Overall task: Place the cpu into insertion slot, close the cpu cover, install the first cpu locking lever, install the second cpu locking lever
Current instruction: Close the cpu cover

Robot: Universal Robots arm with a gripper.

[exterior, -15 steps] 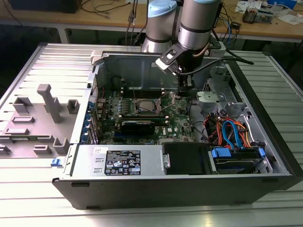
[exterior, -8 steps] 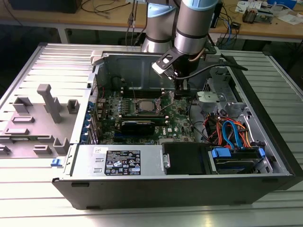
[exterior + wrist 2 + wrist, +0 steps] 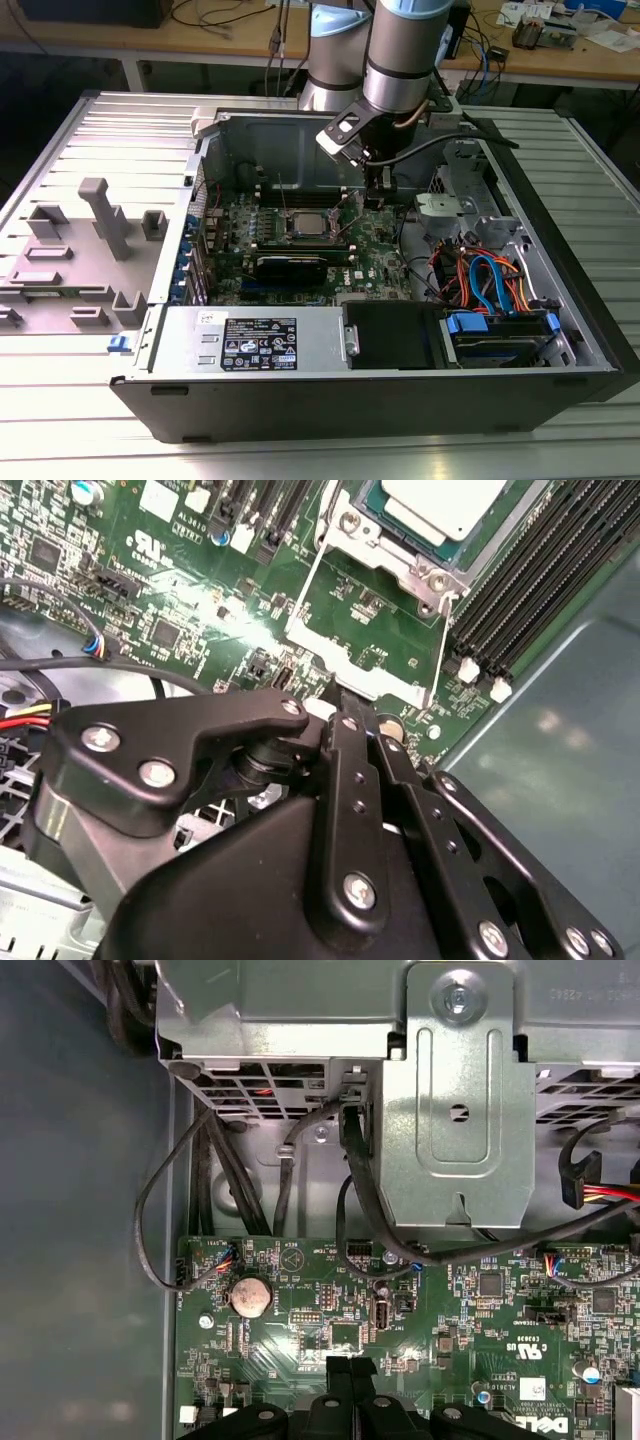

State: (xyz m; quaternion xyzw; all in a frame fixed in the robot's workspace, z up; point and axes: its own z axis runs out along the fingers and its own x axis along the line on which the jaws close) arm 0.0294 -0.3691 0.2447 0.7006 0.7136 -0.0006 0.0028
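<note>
Ribbed aluminium table (image 3: 60, 440) carries an open computer case (image 3: 400, 400) lying on its side.

Nearest in the second wrist view is the gripper (image 3: 335, 705). Its black fingers are drawn together with barely a seam between them, and the tips sit at the free edge of the cpu cover (image 3: 355, 668) (whether they actually nip that edge, I cannot tell). The cover lies swung back over the green motherboard (image 3: 150, 570). Beyond its hinge, the cpu (image 3: 440, 505) rests seated in the insertion slot (image 3: 372, 508).

By my reading the first step is done. The cover is not yet closed, and both lever steps remain.

In the exterior view the case holds, front to back:
- a power supply (image 3: 260, 345) and a drive bay (image 3: 500, 335) with blue and orange cables
- a black graphics card (image 3: 290, 265)
- the socket area, with the arm (image 3: 400, 60) reaching down just beside it
</note>
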